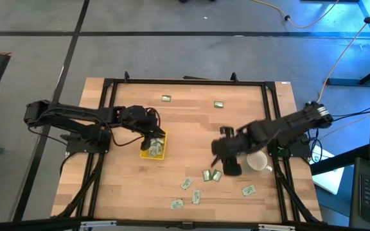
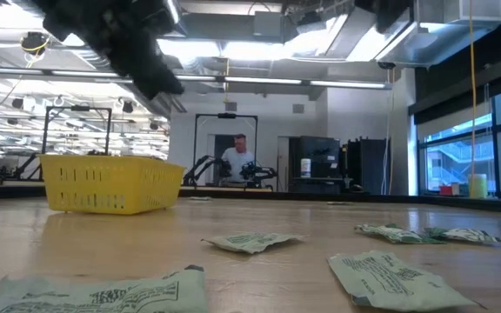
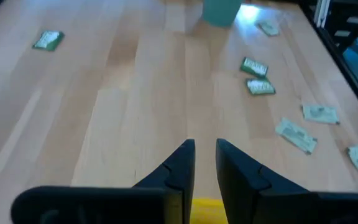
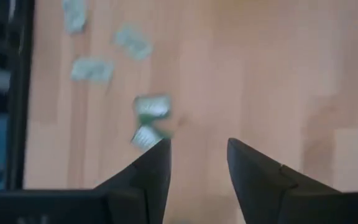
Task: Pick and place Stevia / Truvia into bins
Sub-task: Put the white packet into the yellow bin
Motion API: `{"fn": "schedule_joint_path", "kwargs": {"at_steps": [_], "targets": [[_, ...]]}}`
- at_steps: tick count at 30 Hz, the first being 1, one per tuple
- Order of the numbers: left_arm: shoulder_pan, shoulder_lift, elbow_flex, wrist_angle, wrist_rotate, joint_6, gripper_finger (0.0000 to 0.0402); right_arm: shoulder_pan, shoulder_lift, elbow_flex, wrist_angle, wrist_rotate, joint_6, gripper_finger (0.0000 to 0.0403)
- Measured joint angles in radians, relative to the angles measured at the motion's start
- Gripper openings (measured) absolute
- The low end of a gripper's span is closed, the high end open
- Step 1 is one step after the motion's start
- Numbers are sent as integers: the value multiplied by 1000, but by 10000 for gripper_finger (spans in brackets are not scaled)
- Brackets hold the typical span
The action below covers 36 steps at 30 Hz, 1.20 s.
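Note:
Pale green and white sachets lie flat on the wooden table, most near its front edge (image 1: 186,183) (image 1: 248,190), two near the far edge (image 1: 166,98) (image 1: 218,104). The yellow tray (image 1: 162,152) stands left of centre with sachets inside; in the low view the tray (image 2: 111,184) stands behind sachets (image 2: 250,241). My left gripper (image 1: 151,138) (image 3: 205,155) hovers above the tray, fingers narrowly open and empty. My right gripper (image 1: 222,160) (image 4: 197,146) hangs open over the table, just beside a pair of sachets (image 1: 211,174) (image 4: 151,107), touching nothing.
A white mug (image 1: 257,160) stands right of my right gripper, close to its arm. Black frame rails run along the table's left, right and far edges (image 1: 185,81). Bare wood lies between the tray and the right gripper. A person shows far off in the room (image 2: 237,161).

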<state>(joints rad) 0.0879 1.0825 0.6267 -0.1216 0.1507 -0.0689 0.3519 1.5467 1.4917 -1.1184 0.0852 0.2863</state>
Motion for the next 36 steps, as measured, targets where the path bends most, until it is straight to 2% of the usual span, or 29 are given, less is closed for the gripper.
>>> {"fn": "schedule_joint_path", "kwargs": {"at_steps": [4,10,17,24,36], "targets": [[0,6,-25,0,0,0,57,84,92,31,-104,-70,26,159],[0,7,-31,-1,0,3,57,183,178,18,-151,-222,224,159],[0,7,-31,-1,0,15,57,284,233,-20,-118,-226,402,159],[0,7,-31,-1,0,22,56,346,243,-153,2,-227,539,159],[0,8,-31,-3,-1,21,54,384,241,-381,223,-261,606,159]]}}
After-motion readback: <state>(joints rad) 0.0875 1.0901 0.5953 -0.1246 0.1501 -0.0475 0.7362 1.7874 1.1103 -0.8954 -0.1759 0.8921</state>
